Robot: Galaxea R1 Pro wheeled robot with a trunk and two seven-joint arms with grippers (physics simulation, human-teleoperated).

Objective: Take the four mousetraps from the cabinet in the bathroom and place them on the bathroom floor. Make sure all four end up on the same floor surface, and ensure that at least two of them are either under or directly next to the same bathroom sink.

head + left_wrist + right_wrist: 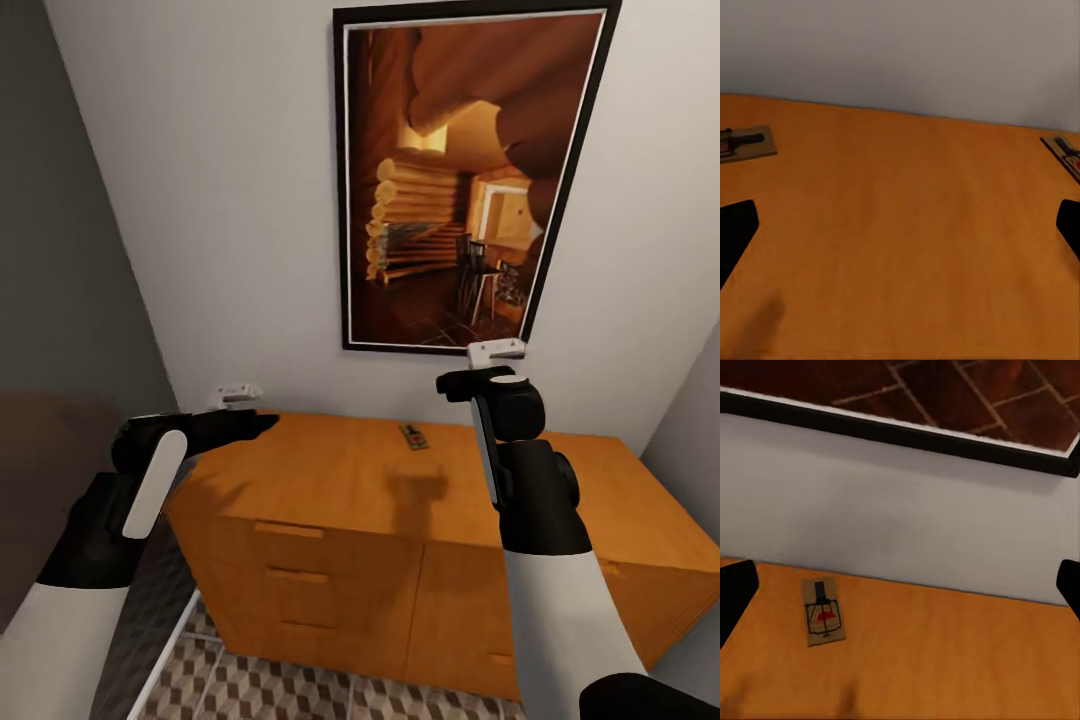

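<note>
I'm standing in front of the cabinet [330, 480], a low, wide orange-brown wooden piece with a flat top, drawer fronts and slim bar handles, set against a pale wall under a big black-framed picture [470, 170] of a log interior. Down at its foot, a strip of the bathroom floor [300, 690] shows its brown, beige and white cube-pattern tiles.

In the head view one mousetrap [414, 436] lies flat on the cabinet top near the back wall: a tiny tan slab with dark metal and a red spot. My right wrist view shows a mousetrap [823, 612] clearly: a small rectangular wooden board, black wire frame, red patch in the middle, flat on the wood close to the wall.

My left wrist view shows two mousetraps, one [747, 142] at one edge of the frame and another [1066, 155] cut off at the opposite edge, both flat on the top, well apart.

My left gripper [900, 225] hangs over the cabinet's left end, fingers spread wide, empty. My right gripper [900, 589] is raised above the top, fingers also spread, holding nothing.
</note>
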